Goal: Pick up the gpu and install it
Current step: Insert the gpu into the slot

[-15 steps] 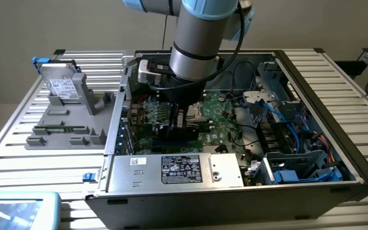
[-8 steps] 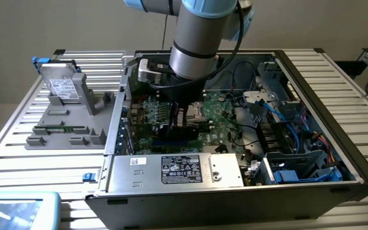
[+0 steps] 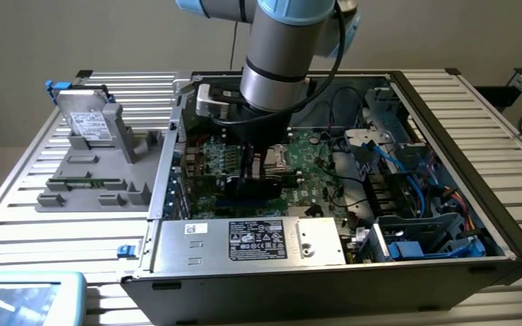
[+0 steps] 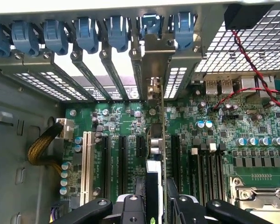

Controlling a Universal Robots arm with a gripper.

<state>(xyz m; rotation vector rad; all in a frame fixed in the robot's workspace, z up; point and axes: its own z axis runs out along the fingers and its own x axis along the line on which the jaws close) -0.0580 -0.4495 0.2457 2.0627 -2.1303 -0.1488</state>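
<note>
The gpu (image 4: 157, 140) is edge-on in the wrist view, a thin green board with a black face, standing upright over the green motherboard (image 4: 210, 126). Its silver end bracket (image 4: 151, 65) reaches into a rear slot opening of the case. My gripper (image 4: 154, 203) is shut on the gpu, one black finger (image 4: 130, 207) on each side of the card. In the exterior view the gripper (image 3: 259, 178) is lowered inside the open computer case (image 3: 442, 170), with the black gpu (image 3: 253, 188) just above the board. I cannot tell whether the card's edge sits in a slot.
Black expansion slots (image 4: 105, 158) flank the card, and blue bracket clips (image 4: 86, 32) line the rear wall. A red-and-black cable (image 4: 252, 65) crosses nearby. The power supply (image 3: 252, 241) sits at the case rear. A grey fixture (image 3: 98, 183) at the exterior view's left holds a hard drive (image 3: 89, 122).
</note>
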